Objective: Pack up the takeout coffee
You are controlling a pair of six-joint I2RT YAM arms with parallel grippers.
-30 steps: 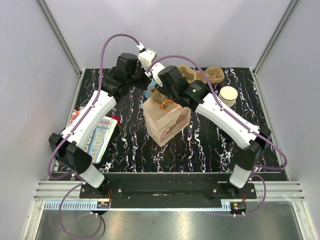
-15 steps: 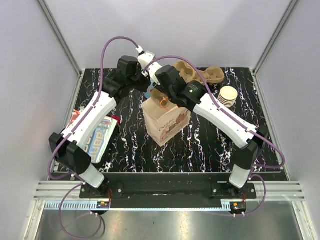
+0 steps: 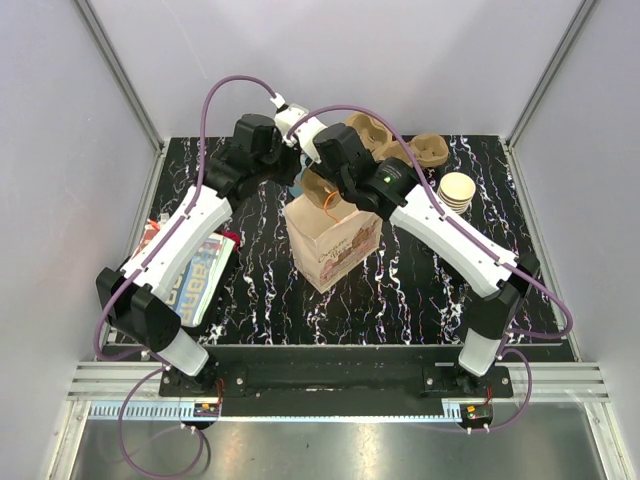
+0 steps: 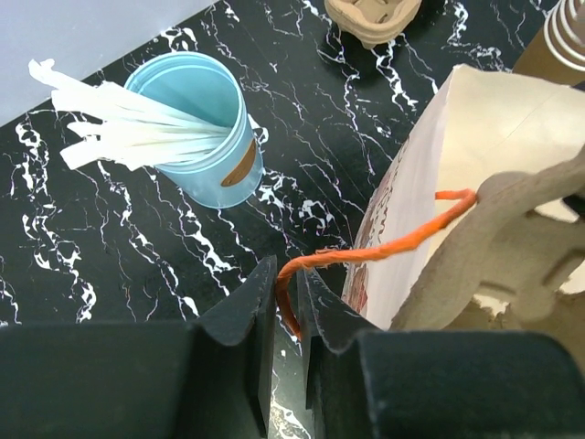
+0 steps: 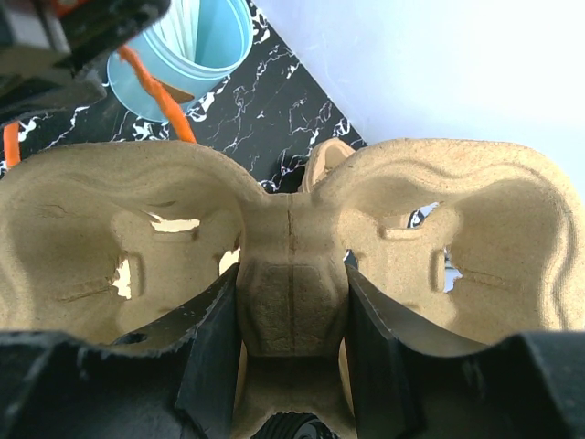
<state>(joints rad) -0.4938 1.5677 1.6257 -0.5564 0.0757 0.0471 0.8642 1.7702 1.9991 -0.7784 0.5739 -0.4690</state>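
Observation:
The takeout coffee cup with its black lid shows in no view. A printed paper bag (image 3: pixel 335 240) stands open mid-table. My left gripper (image 3: pixel 291 171) is shut on the bag's orange handle (image 4: pixel 366 251) at its far side; its fingertips (image 4: pixel 265 279) pinch the cord. My right gripper (image 3: pixel 338 165) is shut on the middle ridge of a tan pulp cup carrier (image 5: pixel 288 229) and holds it tilted over the bag's mouth. The carrier also shows in the left wrist view (image 4: pixel 512 238).
A light-blue cup of white sticks (image 4: pixel 196 128) stands behind the bag. A second pulp carrier (image 3: pixel 430 150) and a stack of tan paper cups (image 3: pixel 457 190) sit at the back right. Printed packets (image 3: pixel 195 275) lie at the left edge.
My right gripper has moved a little toward the back left with the carrier in it. The left gripper has kept its hold on the bag handle.

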